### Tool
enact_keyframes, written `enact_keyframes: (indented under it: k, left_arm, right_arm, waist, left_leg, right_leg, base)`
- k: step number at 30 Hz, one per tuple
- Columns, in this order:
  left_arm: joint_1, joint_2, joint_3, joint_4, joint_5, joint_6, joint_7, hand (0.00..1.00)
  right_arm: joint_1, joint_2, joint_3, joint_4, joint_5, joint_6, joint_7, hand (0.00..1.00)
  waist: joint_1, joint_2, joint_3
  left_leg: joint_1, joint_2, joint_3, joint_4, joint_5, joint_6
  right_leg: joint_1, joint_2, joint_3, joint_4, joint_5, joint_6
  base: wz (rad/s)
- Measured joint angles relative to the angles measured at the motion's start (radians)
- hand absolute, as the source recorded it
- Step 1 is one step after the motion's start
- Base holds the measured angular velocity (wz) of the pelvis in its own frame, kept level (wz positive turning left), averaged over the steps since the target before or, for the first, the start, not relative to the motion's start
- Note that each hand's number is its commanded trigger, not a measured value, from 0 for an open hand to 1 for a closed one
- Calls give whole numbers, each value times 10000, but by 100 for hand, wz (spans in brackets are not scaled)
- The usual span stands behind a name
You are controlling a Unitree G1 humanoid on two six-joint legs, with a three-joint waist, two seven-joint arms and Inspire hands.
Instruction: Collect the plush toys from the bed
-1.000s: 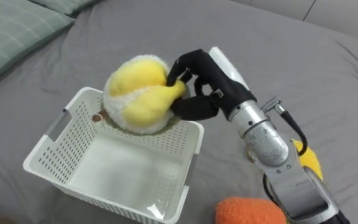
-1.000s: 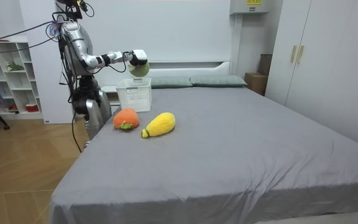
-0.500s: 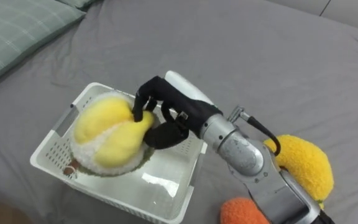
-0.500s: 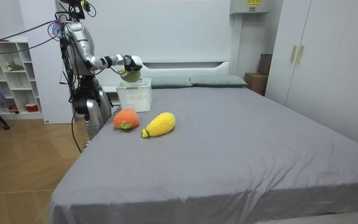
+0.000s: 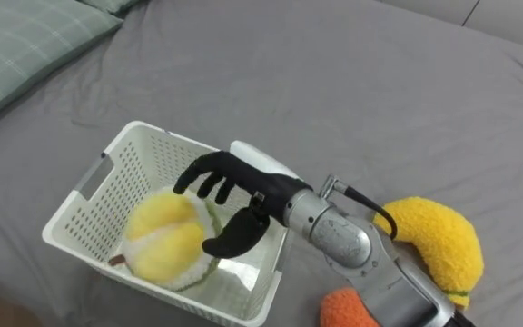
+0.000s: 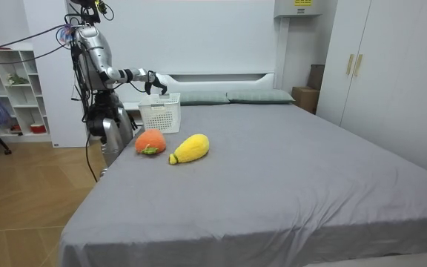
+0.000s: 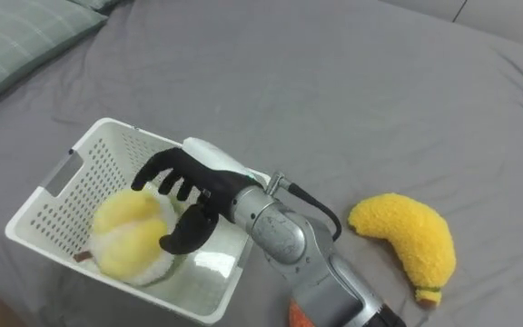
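The right hand (image 5: 241, 193) is spreading wide, just letting the round plush toy (image 5: 163, 238) drop into the basket (image 5: 139, 153); the banana toy (image 5: 434, 245) and orange toy (image 5: 348, 311) are waiting on the bed (image 5: 334, 82).

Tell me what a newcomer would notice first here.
The black right hand, open, is spread above a white basket on the grey bed. A yellow-and-white toy lies inside the basket under it. A yellow plush and an orange plush lie on the bed beside the arm.

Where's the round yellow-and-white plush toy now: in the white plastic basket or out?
In. The yellow plush toy lies inside the white basket, right hand open over it.
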Motion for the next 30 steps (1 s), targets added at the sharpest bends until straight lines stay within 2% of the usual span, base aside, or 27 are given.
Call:
enact_keyframes:
  k: [22,28,30]
  left_arm:
    - [81,-6,49,23,-7,2,-74,0]
    - [155,-57,487,-1,-6,-1,-29,0]
    - [263,-85,595,0,-115,-5,144,0]
  right_arm:
    - [178,-49,-122,-22,-82,-4,-18,0]
    - [180,-41,-818,-138,37,-12,-482,0]
    - [247,58,-1313,-158,66,-148,-773,0]
  waist:
    - [-52,-6,-3]
    - [-133,-15,-10]
    - [-385,17,10]
  left_leg:
    - [19,5,48,-18,0,0]
    - [42,5,52,7,1,-1]
    - [171,7,52,21,5,4]
  right_leg:
    - [-12,3,61,2,0,0]
    - [25,10,46,2,2,0]
    - [146,-6,36,-8,6,5]
  base:
    - [0]
    - [0]
    - [0]
